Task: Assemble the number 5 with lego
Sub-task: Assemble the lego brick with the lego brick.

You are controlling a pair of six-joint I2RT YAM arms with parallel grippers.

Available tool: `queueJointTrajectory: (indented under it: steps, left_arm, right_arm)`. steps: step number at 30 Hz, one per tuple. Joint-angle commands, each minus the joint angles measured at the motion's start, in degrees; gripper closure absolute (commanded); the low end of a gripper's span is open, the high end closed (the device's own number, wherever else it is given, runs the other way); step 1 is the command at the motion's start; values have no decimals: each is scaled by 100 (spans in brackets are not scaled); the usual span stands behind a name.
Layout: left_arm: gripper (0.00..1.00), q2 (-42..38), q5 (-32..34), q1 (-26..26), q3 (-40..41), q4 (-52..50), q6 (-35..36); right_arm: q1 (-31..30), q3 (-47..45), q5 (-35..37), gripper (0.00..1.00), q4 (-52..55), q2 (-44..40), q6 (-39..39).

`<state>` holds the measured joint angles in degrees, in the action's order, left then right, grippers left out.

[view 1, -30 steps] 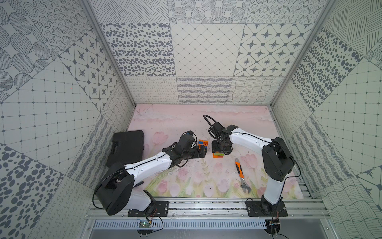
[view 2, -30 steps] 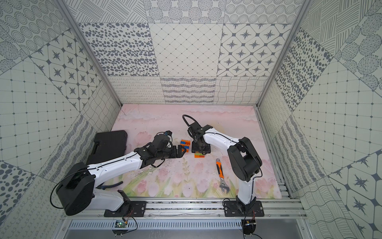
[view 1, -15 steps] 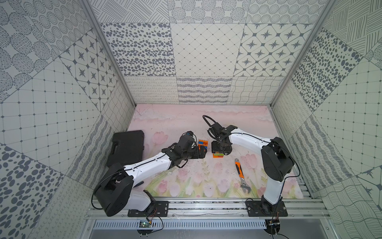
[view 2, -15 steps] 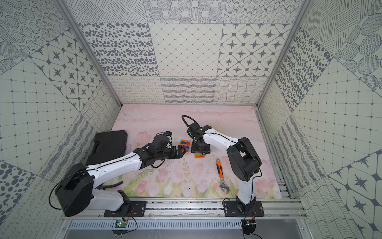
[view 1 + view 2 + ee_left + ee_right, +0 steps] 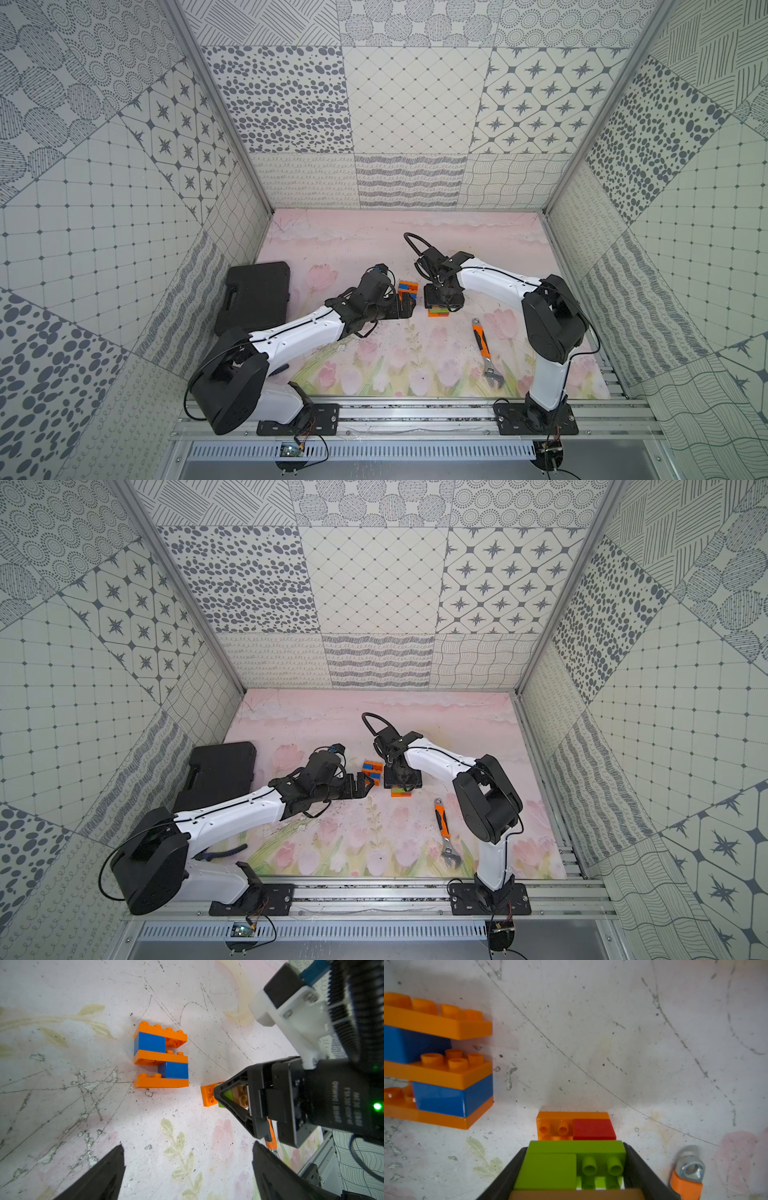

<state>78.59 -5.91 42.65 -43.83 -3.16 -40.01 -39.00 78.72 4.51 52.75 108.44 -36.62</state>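
Right wrist view: the right gripper [image 5: 574,1169] is clamped on a stack of green, orange, red and brown bricks [image 5: 571,1159] resting on the mat [image 5: 654,1043]. Just beside it stands the orange-and-blue brick figure [image 5: 161,1054], with the left gripper [image 5: 187,1167] spread wide and empty nearby.

Scuffed pink floral mat [image 5: 340,249]. Lying on it: orange-blue lego stack [image 5: 407,288] mid-mat, mixed lego stack [image 5: 439,312] beside it, wrench [image 5: 484,352] toward front right, black case [image 5: 255,296] at left edge.
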Motion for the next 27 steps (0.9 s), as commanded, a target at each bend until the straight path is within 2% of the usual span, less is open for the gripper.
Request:
queueJointTrajectory:
  steps: [1,7,14,19,23,27]
  left_arm:
    - [1,-66,81,-2,-9,161,16]
    - [1,-69,118,2,-26,153,25]
    - [1,-76,127,-2,-29,114,28]
    - [1,-109,119,-1,42,138,-28]
    - [1,-120,178,-3,67,153,-42]
    - [1,-98,118,-3,103,190,-125]
  right_arm:
    - [-46,-295,-163,37,24,428,-54]
    - [12,-308,-506,37,-35,444,-95]
    - [67,-383,-428,37,-17,305,-181]
    - [68,-268,-122,37,208,331,-91]
    - [51,-308,-449,38,98,328,-94]
    - [17,-366,-427,38,84,267,-143]
